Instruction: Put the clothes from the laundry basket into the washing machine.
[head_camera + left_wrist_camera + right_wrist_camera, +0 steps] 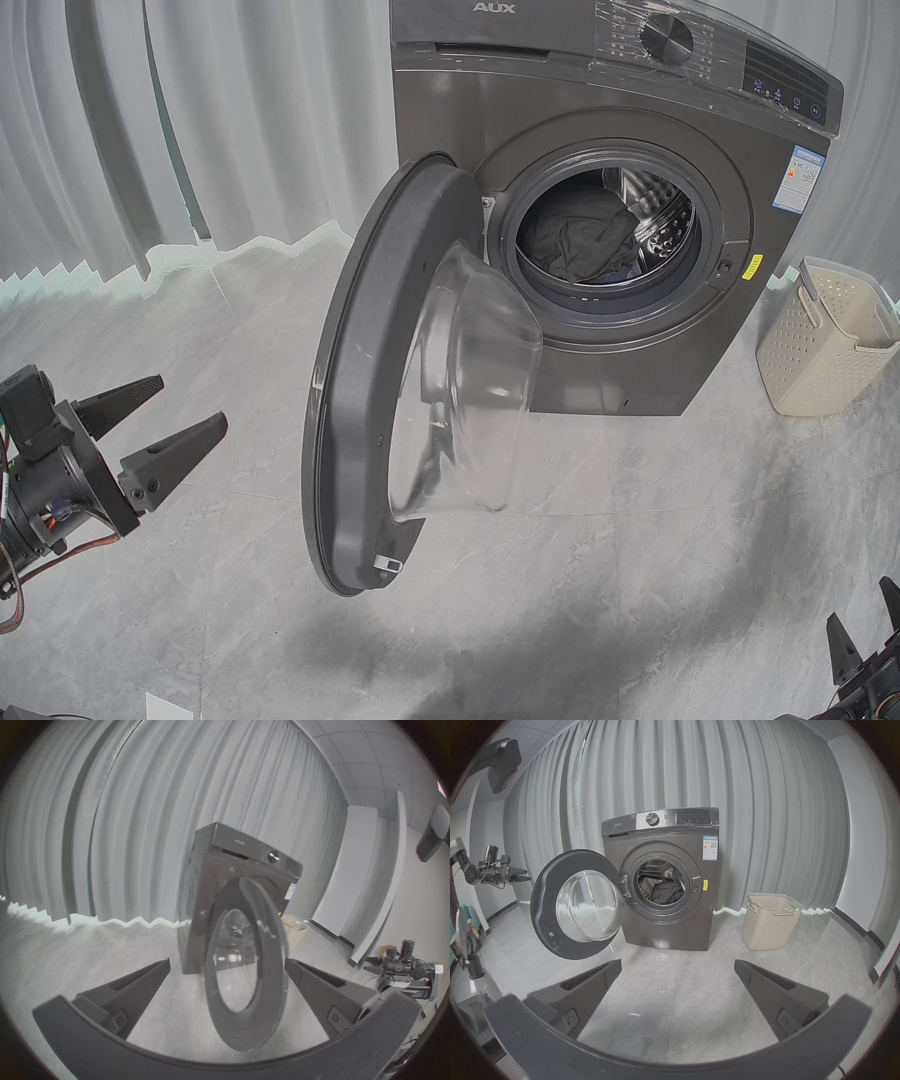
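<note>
The grey washing machine [637, 103] stands ahead with its round door [375, 375] swung wide open toward me. Dark clothes [577, 239] lie heaped inside the drum, also seen as dark clothes [665, 892] in the right wrist view. The beige laundry basket [825, 347] sits on the floor to the right of the machine; no clothes show above its rim [773, 899]. My left gripper [192, 401] hangs open and empty at the left, well short of the door. My right gripper [861, 605] is low at the bottom right, open and empty [677, 963].
Pale pleated curtains [234, 122] hang behind the machine. The open door [269, 1001] juts far out over the grey tiled floor [609, 581] between my left gripper and the drum. Bare floor lies in front of the machine and basket.
</note>
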You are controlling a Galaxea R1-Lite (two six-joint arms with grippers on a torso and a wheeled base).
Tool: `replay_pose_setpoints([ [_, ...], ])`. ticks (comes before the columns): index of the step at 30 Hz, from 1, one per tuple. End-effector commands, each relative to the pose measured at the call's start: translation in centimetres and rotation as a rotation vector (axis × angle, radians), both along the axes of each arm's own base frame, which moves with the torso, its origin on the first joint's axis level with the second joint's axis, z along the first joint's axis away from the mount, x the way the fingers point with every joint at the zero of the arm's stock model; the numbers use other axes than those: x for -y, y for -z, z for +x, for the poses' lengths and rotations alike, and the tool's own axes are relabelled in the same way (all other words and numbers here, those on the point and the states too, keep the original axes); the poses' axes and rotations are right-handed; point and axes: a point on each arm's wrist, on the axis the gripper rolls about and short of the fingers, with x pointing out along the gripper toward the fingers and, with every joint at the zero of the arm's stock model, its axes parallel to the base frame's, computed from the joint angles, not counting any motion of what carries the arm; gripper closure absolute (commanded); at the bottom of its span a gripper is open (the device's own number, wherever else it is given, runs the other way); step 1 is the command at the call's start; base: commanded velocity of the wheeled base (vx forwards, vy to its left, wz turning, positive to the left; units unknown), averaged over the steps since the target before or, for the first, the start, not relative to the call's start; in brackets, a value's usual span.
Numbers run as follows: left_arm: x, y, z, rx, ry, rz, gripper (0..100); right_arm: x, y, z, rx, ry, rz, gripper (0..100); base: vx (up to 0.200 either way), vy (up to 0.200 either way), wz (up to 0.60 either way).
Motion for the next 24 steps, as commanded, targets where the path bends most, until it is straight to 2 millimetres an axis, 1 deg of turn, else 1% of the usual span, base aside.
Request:
replay_pose_setpoints([
  [1,-0.4,1.2,1.2,-0.062,-0.052,0.022,0,0.0,0.4,0.0,-0.003,-0.002,0.0,0,0.0,0.0,0.0],
  [3,-0.3,1.6,1.7,-0.088,-0.047,0.029,0,0.0,0.4,0.0,-0.004,0.0,0.0,0,0.0,0.0,0.0],
  [4,0.1,2.3,2.4,-0.122,-0.039,0.039,0,0.0,0.4,0.0,-0.003,0.0,-0.002,0,0.0,0.0,0.0],
  [5,0.1,2.3,2.4,-0.122,-0.039,0.039,0,0.0,0.4,0.0,-0.003,0.0,-0.002,0,0.0,0.0,0.0],
  [6,0.8,3.0,3.3,-0.159,-0.015,0.052,0,0.0,0.4,0.0,-0.004,-0.002,-0.002,0,0.0,0.0,0.0],
  [7,1.2,3.3,3.7,-0.176,-0.002,0.059,0,0.0,0.4,0.0,-0.003,-0.002,-0.002,0,0.0,0.0,0.0],
  [9,1.8,3.5,4.2,-0.189,0.005,0.063,0,0.0,0.4,0.0,-0.004,-0.002,-0.002,0,0.0,0.0,0.0],
  [11,3.3,4.0,5.1,-0.197,0.032,0.073,0,0.0,0.4,0.0,-0.003,-0.002,-0.002,0,0.0,0.0,0.0],
  [12,3.3,4.0,5.1,-0.197,0.032,0.073,0,0.0,0.4,0.0,-0.003,-0.002,-0.002,0,0.0,0.0,0.0],
  [14,5.1,4.2,5.8,-0.185,0.055,0.077,0,0.0,0.4,0.0,-0.004,-0.002,-0.003,0,0.0,0.0,0.0],
  [17,7.0,4.1,6.6,-0.155,0.064,0.068,0,0.0,0.4,0.0,-0.004,-0.002,-0.002,0,0.0,0.0,0.0],
  [18,7.0,4.1,6.6,-0.155,0.064,0.068,0,0.0,0.4,0.0,-0.004,-0.002,-0.002,0,0.0,0.0,0.0],
  [19,8.2,3.9,7.1,-0.135,0.071,0.06,0,0.0,0.4,0.0,-0.004,-0.002,-0.002,0,0.0,0.0,0.0],
  [20,8.2,3.9,7.1,-0.135,0.071,0.06,0,0.0,0.4,0.0,-0.004,-0.002,-0.002,0,0.0,0.0,0.0],
  [21,9.1,3.7,7.7,-0.122,0.081,0.055,0,0.0,0.4,0.0,-0.004,-0.002,-0.002,0,0.0,0.0,0.0],
  [24,10.1,3.4,8.1,-0.111,0.101,0.049,0,0.0,0.4,0.0,-0.003,-0.002,-0.002,0,0.0,0.0,0.0],
])
